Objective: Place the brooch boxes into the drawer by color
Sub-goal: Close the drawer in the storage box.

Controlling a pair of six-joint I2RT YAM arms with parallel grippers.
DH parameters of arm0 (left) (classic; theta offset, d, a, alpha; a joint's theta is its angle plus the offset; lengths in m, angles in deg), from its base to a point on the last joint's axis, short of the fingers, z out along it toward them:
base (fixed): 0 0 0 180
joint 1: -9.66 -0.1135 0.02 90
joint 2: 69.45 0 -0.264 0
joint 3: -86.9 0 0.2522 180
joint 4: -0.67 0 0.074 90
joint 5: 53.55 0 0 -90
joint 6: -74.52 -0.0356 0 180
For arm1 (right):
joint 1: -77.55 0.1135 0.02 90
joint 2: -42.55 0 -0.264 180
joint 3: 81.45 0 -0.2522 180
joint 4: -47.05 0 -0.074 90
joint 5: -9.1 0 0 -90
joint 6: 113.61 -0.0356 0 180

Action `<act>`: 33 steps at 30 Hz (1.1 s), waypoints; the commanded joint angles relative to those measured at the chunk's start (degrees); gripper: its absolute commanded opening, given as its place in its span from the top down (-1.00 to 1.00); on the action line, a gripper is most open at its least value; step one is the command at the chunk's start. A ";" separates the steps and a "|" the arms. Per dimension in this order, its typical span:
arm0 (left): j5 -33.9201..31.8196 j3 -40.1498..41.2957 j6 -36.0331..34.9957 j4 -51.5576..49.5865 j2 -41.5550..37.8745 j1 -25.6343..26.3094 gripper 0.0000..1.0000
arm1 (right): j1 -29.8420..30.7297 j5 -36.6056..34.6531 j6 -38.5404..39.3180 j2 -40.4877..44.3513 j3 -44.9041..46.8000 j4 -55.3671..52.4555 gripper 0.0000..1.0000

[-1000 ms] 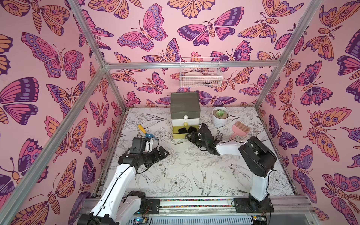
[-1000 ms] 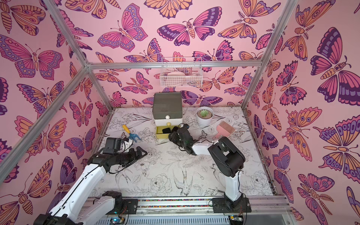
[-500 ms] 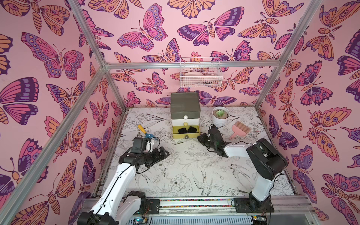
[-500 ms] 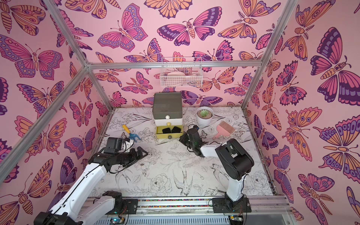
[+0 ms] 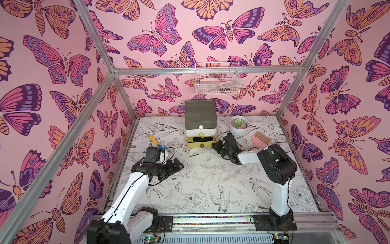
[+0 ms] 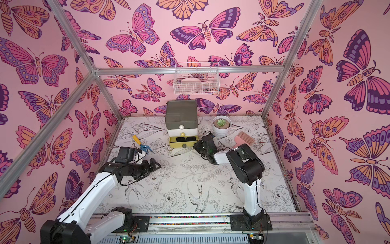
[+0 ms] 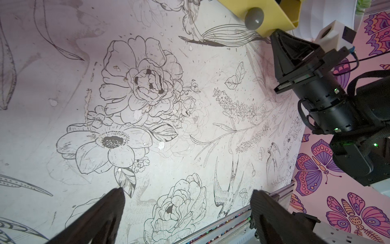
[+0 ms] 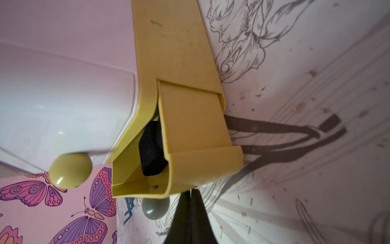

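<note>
While the left gripper hung spread and empty, black brooch boxes lay in the pulled-out yellow drawer. The right gripper, clenched empty beside its front corner, might skew the chest if it pushed off-centre.

I am standing in a robotics test cell. Aluminium framing is enclosing rail-mounted robot arms.
</note>
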 commanded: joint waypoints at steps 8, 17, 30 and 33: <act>-1.51 -1.50 -1.05 1.01 3.66 0.36 -1.00 | -2.71 1.76 -3.04 -7.00 -6.89 4.59 1.00; -3.56 -4.10 -1.37 1.65 6.36 0.44 -1.00 | -4.18 3.30 -4.85 -10.20 -9.18 6.88 1.00; -13.23 -9.15 -4.71 3.66 6.68 0.01 -1.00 | -3.35 0.90 -3.99 5.11 9.15 8.62 -0.16; -18.03 -10.59 -4.96 4.01 6.86 -0.34 -0.99 | -3.34 -0.36 -2.81 11.76 15.37 7.83 -0.17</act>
